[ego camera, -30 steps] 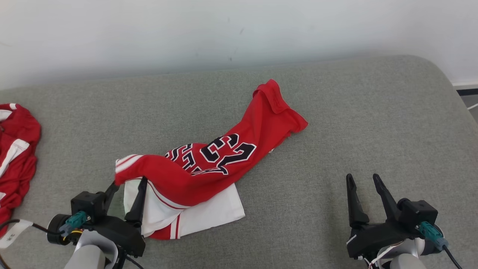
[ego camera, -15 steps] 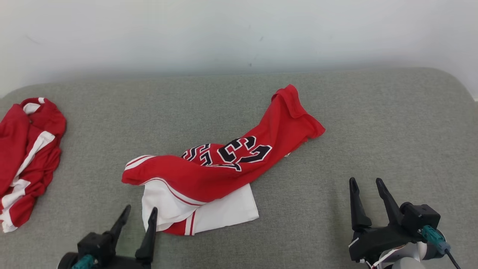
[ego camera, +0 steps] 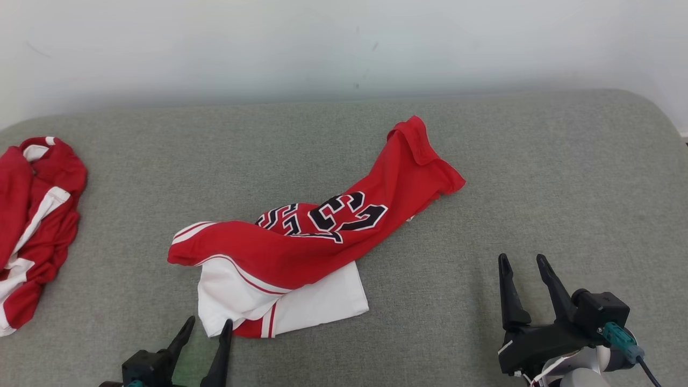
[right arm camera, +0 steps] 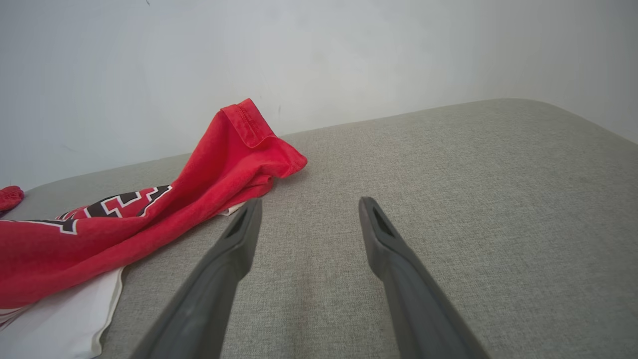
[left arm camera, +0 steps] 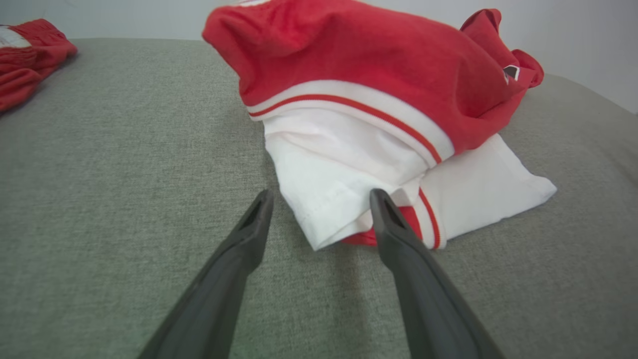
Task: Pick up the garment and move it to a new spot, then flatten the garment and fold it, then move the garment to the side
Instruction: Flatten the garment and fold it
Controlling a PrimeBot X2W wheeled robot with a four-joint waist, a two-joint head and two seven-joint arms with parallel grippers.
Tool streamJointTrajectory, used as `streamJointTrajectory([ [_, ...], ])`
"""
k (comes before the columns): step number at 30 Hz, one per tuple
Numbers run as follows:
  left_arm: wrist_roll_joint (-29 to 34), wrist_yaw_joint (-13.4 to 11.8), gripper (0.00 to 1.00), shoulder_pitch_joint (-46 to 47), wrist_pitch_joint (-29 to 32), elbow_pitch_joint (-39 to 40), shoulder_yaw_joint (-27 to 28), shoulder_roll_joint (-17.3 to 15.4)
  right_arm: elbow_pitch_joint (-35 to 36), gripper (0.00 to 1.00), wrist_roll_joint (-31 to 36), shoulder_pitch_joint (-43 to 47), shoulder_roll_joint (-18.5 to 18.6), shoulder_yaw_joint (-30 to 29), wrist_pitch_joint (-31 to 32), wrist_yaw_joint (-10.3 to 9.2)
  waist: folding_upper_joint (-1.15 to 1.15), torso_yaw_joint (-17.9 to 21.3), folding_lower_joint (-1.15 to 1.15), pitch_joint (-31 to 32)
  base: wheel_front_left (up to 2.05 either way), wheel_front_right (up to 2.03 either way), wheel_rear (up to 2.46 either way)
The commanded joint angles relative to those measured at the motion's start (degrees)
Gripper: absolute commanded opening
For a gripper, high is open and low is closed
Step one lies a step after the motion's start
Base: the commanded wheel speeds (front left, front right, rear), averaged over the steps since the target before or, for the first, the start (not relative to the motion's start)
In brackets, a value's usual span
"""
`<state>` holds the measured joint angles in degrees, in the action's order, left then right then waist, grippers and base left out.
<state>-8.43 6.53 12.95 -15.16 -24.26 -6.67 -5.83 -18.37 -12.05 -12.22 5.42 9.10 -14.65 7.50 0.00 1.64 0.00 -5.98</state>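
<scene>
The left tool (ego camera: pixel 209 322) has released the garment (ego camera: pixel 301 252) and drawn back to the cushion's (ego camera: pixel 537 188) near edge, parted and empty; the right tool (ego camera: pixel 521 259), by the near right corner, gapes empty too. The garment lies bunched mid-cushion, so flattening seems next; its lettering (ego camera: pixel 328 217) is partly folded under.

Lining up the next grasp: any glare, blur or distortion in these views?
Head view: even light, no glare, jersey sharp, faint shadow under it. Left wrist view: wide-angle stretch, fingers loom large, hem crisp. Right wrist view: same stretch, no glare.
</scene>
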Motion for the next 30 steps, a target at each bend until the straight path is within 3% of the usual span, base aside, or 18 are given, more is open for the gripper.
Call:
streamJointTrajectory([
  [1,0.3,0.1,1.0,-0.6,-0.2,-0.6,0.2,-0.1,0.0,1.0,0.1,0.0,0.1,-0.1,-0.3,-0.02,0.0,0.6,0.0,-0.3,0.0,0.0,0.0],
  [5,0.5,0.1,1.0,0.2,-0.2,-1.7,0.8,-0.3,0.1,1.0,0.1,-0.1,0.3,-0.1,-0.4,-0.02,0.0,1.3,0.0,-0.6,0.0,0.0,0.0],
  [6,0.5,0.1,0.78,0.5,-0.1,-2.0,1.0,-0.3,0.1,1.0,0.2,-0.1,0.2,-0.2,-0.4,-0.02,0.0,1.4,0.0,-0.6,0.0,0.0,0.0],
  [8,0.5,0.1,0.0,0.9,-0.1,-2.8,1.1,-0.2,0.2,1.0,0.3,-0.1,0.2,-0.3,-0.4,-0.02,0.0,1.5,0.0,-0.7,0.0,0.0,0.0],
  [17,1.0,0.3,0.0,1.2,-0.1,-0.8,1.0,0.4,0.0,1.0,0.4,0.5,0.2,-1.1,-0.5,-0.02,0.0,-0.5,0.0,0.0,0.0,0.0,0.0],
  [30,1.6,-0.3,0.0,-6.0,1.0,14.7,0.0,0.0,-0.5,1.0,-0.1,2.3,-0.3,-2.4,-0.5,-0.02,0.0,-7.0,0.0,2.6,0.0,0.0,0.0],
])
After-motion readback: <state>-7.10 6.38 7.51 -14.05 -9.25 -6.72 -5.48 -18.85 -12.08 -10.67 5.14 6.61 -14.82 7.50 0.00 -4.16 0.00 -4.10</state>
